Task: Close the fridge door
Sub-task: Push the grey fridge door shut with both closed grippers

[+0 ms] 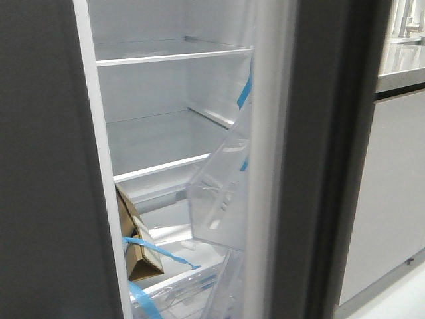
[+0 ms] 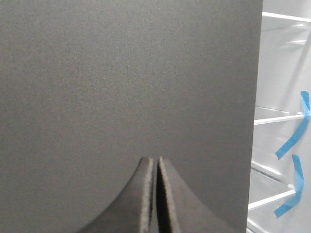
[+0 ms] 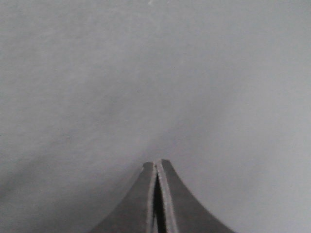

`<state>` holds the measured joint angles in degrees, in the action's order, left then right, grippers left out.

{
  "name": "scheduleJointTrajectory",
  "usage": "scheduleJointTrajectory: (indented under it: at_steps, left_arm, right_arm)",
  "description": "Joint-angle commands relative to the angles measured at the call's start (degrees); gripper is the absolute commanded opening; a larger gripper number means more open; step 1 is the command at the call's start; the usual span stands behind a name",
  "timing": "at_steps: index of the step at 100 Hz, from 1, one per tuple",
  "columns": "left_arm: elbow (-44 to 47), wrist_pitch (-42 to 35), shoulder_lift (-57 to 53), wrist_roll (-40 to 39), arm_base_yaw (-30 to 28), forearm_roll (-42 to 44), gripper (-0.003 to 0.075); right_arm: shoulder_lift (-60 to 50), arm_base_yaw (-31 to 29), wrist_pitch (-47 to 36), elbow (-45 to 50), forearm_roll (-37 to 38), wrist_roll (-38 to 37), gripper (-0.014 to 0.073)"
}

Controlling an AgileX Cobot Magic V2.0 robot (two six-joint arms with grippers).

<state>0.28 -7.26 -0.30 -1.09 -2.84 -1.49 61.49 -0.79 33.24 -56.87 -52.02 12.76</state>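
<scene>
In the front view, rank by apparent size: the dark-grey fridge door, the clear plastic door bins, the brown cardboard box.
1. Dark-grey fridge door, largest, as it is nearest the camera.
2. Clear plastic door bins.
3. Brown cardboard box, smallest, partly hidden.

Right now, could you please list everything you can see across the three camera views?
fridge door: one, dark grey with white lining, right of the opening, partly open.
door bins: two, clear plastic, on the door's inner side.
fridge shelves: three seen, white-edged, inside the fridge.
blue tape strips: several, on the door lining, drawer and shelves.
cardboard piece: one, brown, low inside the fridge.
dark panel: one, dark grey, left of the opening.
cabinet: one, light grey, far right.
left gripper: one, dark, closed, facing the dark panel.
right gripper: one, dark, closed, facing a plain grey surface.
</scene>
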Motion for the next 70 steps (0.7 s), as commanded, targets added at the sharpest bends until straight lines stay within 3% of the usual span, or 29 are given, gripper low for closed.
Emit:
scheduleJointTrajectory:
  at_steps: [1,70]
  left_arm:
    - [2.0,-4.2,-1.2,-0.2,0.2,-0.2,-0.002]
    - [2.0,-4.2,-1.2,-0.2,0.2,-0.2,-0.002]
  right_arm:
    - [1.2,1.1,-2.8,-3.0,-4.5,5.7,-0.0046]
    - [21.1,12.1,-3.4,-21.7,-4.8,10.6,-0.0046]
